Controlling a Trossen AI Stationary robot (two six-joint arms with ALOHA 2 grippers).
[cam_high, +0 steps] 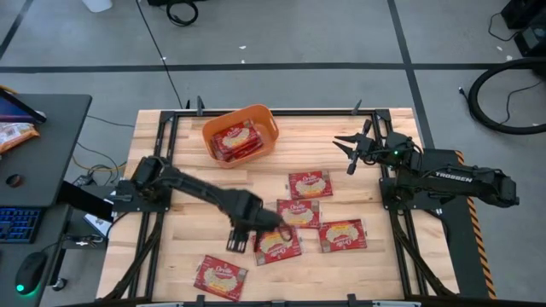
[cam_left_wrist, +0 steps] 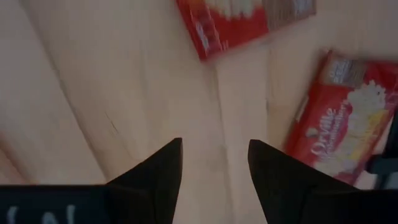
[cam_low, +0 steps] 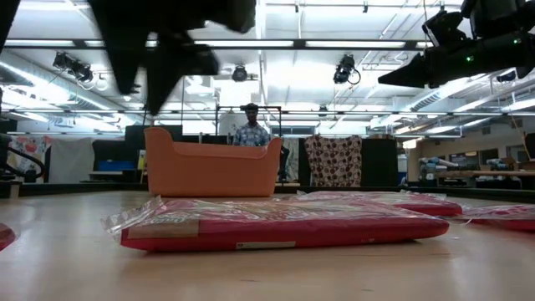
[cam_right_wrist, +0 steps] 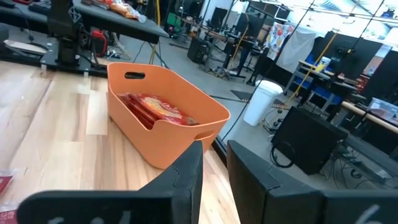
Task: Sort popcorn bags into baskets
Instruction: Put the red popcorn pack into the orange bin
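Observation:
The orange basket stands at the table's far middle with red popcorn bags lying inside; it also shows in the right wrist view and the low view. Several more bags lie flat on the wood. My left gripper hangs open over bare wood just left of the bag, touching nothing. My right gripper waits open above the table's far right, facing the basket.
A black frame rail runs round the table edges. A dark side desk with a keyboard and an orange-and-white packet stands to the left. Bare wood lies between the basket and the bags. A person stands in the room beyond.

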